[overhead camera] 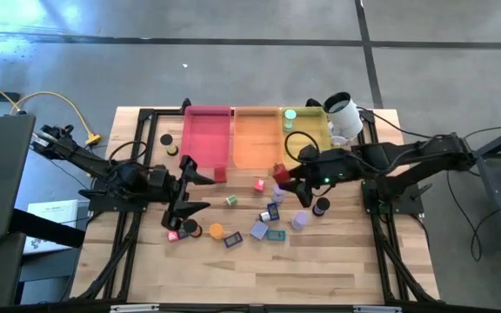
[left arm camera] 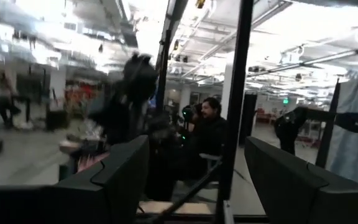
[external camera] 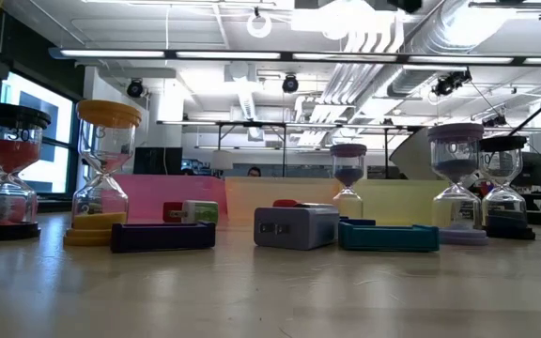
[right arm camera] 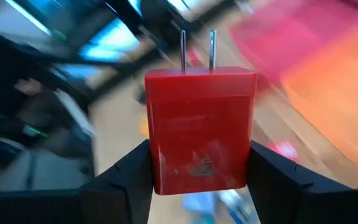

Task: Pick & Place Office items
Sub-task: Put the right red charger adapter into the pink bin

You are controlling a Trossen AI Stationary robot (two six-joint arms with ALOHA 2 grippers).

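While my right pincer (right arm camera: 199,165) grips a red block (right arm camera: 199,127) between both fingers, its wrist view shows two metal prongs standing out of the block's far face, a detail the high view cannot give. From above, that red block (overhead camera: 279,172) hangs over the counter (overhead camera: 346,261) just off the near edge of the orange tray (overhead camera: 252,139), with pink tray (overhead camera: 207,135) and yellow tray (overhead camera: 307,130) flanking it along the far edge. My left pincer (overhead camera: 194,191) stands open and empty near the pink tray's near corner. The other office items (overhead camera: 263,228) lie scattered mid-counter; only the low view shows some of them as hourglasses (external camera: 106,174).
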